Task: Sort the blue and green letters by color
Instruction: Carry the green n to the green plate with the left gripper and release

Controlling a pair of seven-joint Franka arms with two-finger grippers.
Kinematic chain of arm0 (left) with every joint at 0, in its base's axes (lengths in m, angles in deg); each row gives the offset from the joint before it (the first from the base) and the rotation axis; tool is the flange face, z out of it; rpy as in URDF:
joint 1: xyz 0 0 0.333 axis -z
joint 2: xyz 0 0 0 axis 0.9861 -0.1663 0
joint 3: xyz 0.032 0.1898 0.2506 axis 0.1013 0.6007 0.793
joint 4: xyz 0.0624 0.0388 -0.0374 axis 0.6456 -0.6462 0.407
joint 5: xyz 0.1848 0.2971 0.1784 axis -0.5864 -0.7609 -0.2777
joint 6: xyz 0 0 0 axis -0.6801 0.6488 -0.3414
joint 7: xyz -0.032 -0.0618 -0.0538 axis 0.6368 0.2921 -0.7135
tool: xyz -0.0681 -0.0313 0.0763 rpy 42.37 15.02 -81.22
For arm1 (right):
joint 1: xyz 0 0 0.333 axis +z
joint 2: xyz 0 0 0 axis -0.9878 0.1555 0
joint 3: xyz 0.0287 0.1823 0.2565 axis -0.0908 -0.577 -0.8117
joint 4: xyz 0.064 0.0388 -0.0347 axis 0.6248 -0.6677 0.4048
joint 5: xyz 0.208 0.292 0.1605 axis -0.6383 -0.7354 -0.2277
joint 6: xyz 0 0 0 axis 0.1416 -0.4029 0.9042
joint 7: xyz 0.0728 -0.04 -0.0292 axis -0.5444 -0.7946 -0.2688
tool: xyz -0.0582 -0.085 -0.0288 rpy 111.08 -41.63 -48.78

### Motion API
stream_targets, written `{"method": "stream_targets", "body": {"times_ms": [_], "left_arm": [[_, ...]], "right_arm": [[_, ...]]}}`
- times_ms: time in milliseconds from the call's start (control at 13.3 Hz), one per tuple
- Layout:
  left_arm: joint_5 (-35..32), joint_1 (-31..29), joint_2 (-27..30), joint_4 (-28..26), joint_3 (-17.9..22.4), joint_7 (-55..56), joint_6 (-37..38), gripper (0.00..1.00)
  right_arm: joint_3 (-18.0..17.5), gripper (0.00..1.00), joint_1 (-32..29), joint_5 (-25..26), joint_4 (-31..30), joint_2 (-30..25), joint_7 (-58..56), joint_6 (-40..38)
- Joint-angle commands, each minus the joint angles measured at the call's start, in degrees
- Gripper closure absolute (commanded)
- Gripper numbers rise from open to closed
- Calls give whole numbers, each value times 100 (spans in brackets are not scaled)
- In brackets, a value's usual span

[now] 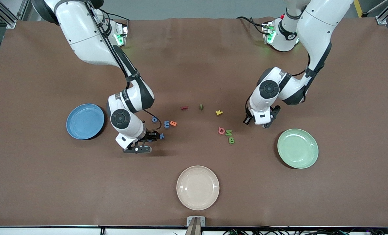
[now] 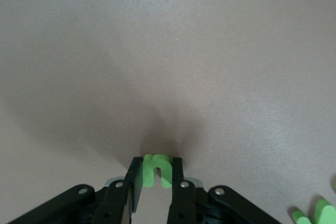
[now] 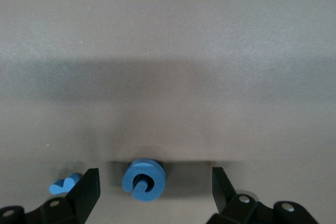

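Left gripper (image 2: 156, 182) pinched green u (image 2: 156, 170), at 10 o'clock from green plate (image 1: 297, 148). Right gripper (image 3: 152, 190) gaped around blue c (image 3: 143, 180) on table; off-centre closing could flick it toward blue x (image 3: 65, 184).

Front view: high, facing both arm bases at 12 o'clock, whole table (image 1: 194, 202) covered. Wrist views: close, looking past own fingertips onto tabletop; each shares a small letter patch with front.

The blue c (image 3: 143, 180) is partly and the green u (image 2: 156, 170) fully hidden under the wrists in the front view. A green letter (image 2: 316, 215) is cut off at the left wrist view's edge.
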Motion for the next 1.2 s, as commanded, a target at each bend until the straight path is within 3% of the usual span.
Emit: {"method": "stream_targets", "body": {"times_ms": [0,150,450,749,899,974,1049,1124], "left_arm": [[-119,23,64,66,-13,40,-8,100],[-128,-47,273,92,-5,-178,87,100],[-128,-546,565,679,22,-1686,1343,100],[-267,-1443,171,1102,57,-3612,1354,99],[-566,-1716,-241,1532,48,-4072,1354,96],[-593,-1743,-470,1795,57,-4160,1354,90],[-602,-1744,-768,2111,57,-4153,1363,74],[-672,-1744,-945,2271,66,-4152,1363,39]], "right_arm": [[8,8,58,-116,6,26,61,71],[17,19,58,-116,-3,35,61,62],[9,39,58,-116,-3,35,70,53],[9,51,66,-116,6,70,61,62],[8,66,58,-116,6,70,70,62],[8,71,58,-116,6,61,70,53],[8,76,49,-116,6,52,70,36],[8,80,40,-116,14,52,70,18]]}}
